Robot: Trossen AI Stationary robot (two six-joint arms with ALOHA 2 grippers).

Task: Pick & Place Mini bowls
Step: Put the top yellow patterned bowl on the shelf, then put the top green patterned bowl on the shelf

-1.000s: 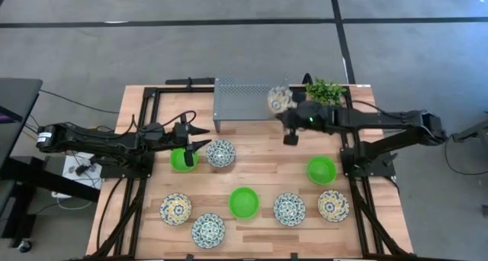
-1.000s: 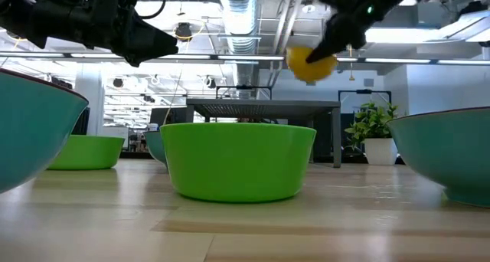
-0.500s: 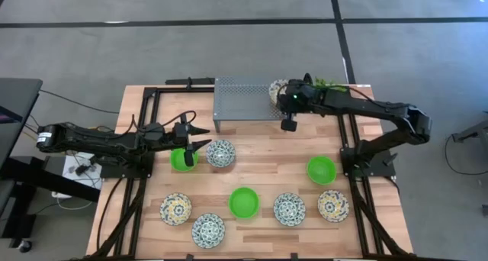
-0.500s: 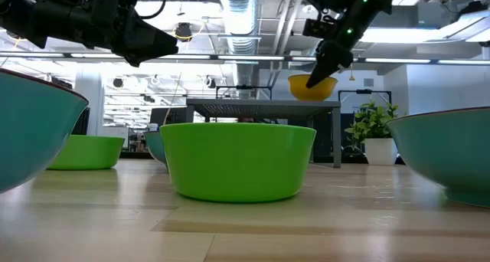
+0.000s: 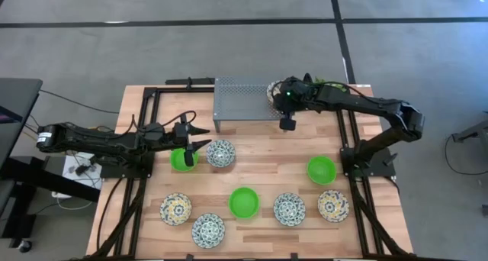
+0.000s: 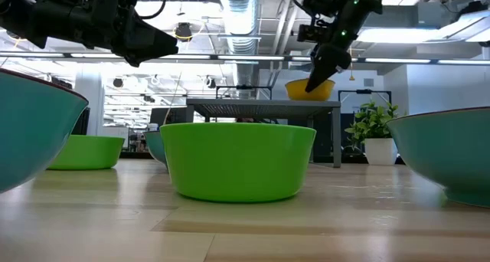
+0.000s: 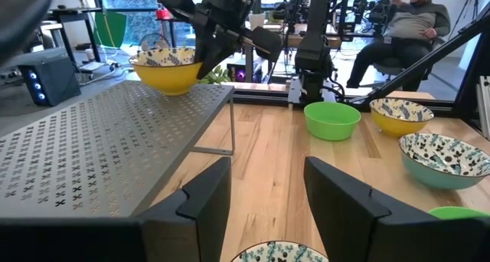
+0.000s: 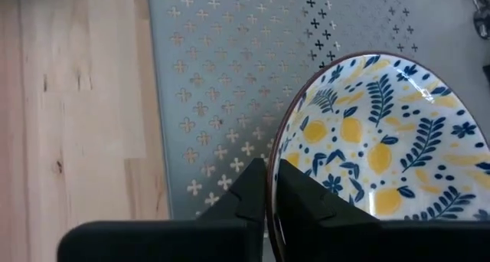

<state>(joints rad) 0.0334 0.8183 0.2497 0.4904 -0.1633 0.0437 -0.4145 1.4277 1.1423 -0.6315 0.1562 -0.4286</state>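
Note:
My right gripper (image 5: 282,94) is shut on a white bowl with yellow pattern (image 5: 273,91) at the right end of the grey perforated rack (image 5: 242,99). It also shows in the low view (image 6: 316,76). My left gripper (image 5: 200,137) is open and empty, above the table between a green bowl (image 5: 182,159) and a blue-patterned bowl (image 5: 220,153). Two more green bowls (image 5: 244,202) (image 5: 321,169), two blue-patterned bowls (image 5: 207,230) (image 5: 289,208) and two yellow-patterned bowls (image 5: 175,208) (image 5: 333,205) stand on the table. My right gripper pinches the bowl's rim (image 8: 279,139) on the side toward the table's near edge, one finger inside the bowl and one outside. The fingers come from above, slanting down. The bowl stands upright with its base (image 7: 170,90) on the rack's top.
A small leafy plant (image 5: 326,87) stands at the back, just right of the rack. Black frame rails (image 5: 149,124) run along the table's left and right sides. A seated person (image 7: 406,24) shows beyond the table in the left wrist view.
My right gripper has carried the yellow-patterned bowl toward the far edge and a little left, then down. The bowl was held tilted in the air and now stands level on the rack's right end.

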